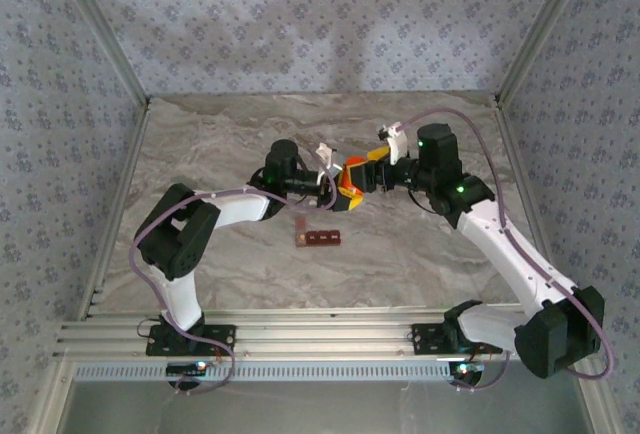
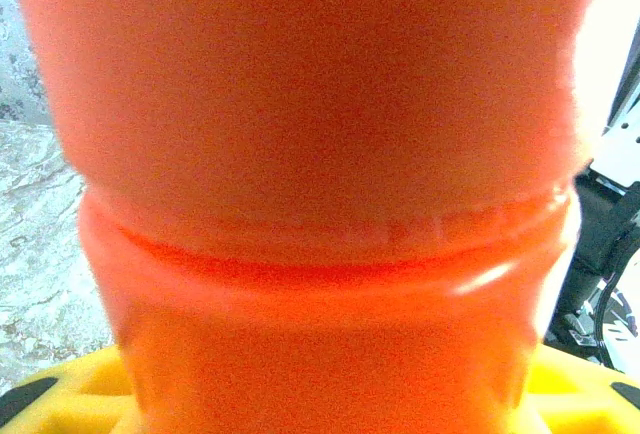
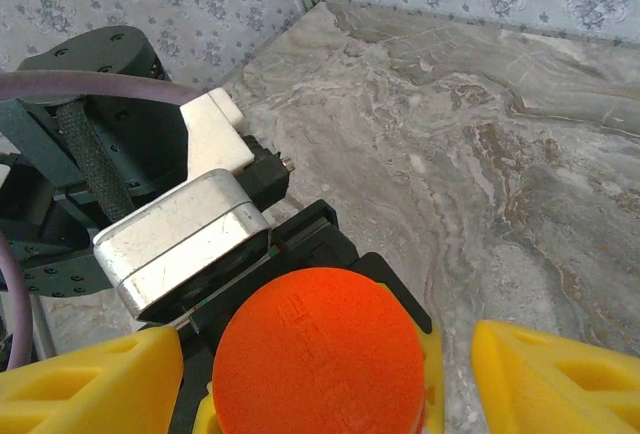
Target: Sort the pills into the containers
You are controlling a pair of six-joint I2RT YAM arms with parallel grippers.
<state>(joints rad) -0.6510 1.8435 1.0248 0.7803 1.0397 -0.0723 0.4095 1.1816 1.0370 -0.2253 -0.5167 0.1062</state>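
Orange bottle (image 1: 352, 182) clamped in left gripper (image 1: 336, 192) at frame centre. Right gripper (image 3: 320, 384) spread either side of its round end, not touching. Containers (image 1: 317, 238) on surface (image 1: 220, 144) just below.

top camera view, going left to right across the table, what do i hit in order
left arm's elbow → dark red-brown containers strip → orange bottle → right arm's white forearm
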